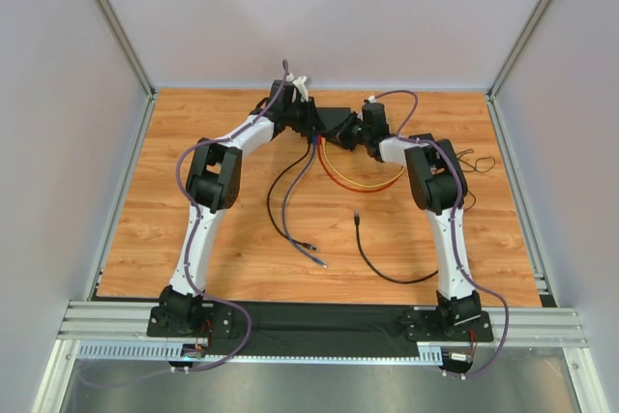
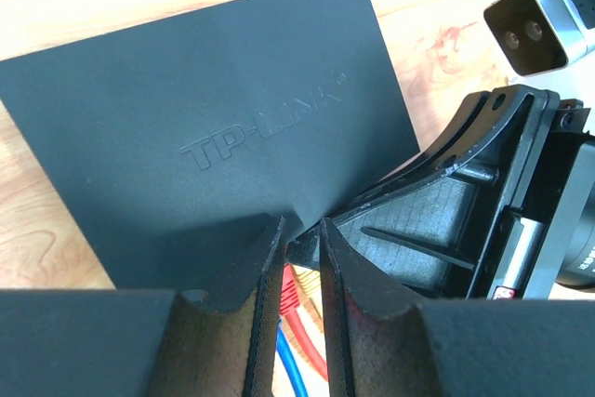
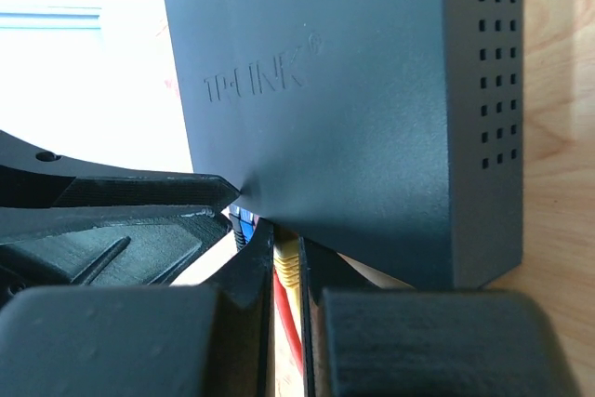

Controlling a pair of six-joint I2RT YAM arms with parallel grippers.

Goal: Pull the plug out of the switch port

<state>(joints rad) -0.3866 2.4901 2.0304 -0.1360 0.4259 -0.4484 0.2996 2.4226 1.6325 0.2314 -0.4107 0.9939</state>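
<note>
**Desk:** Top external view puts the switch (image 1: 334,121) where, exactly?

**Photographer:** At the far middle of the table (image 1: 193,239), lying flat, port side toward the arms, with cables (image 1: 360,184) fanning out toward the near edge.

**Desk:** And the claws?

**Photographer:** Right wrist view shows the right gripper (image 3: 286,246) pressed together on the yellow plug (image 3: 286,265), just where it enters the switch. The left gripper (image 2: 302,244) stands narrowly parted at the same edge. A red plug (image 2: 293,290) and a blue cable (image 2: 290,364) show in the gap (whether it pinches anything, I cannot tell).

**Desk:** What could spoil the pull?

**Photographer:** The latch, probably. If the fingers squeeze the plug's sides without releasing its catch, a tug would likely drag the whole switch along rather than free the plug. A shallow grip could also slip off. And the two claws sit almost touching, so a crooked withdrawal might knock the left one or snag the neighbouring red plug.
</note>
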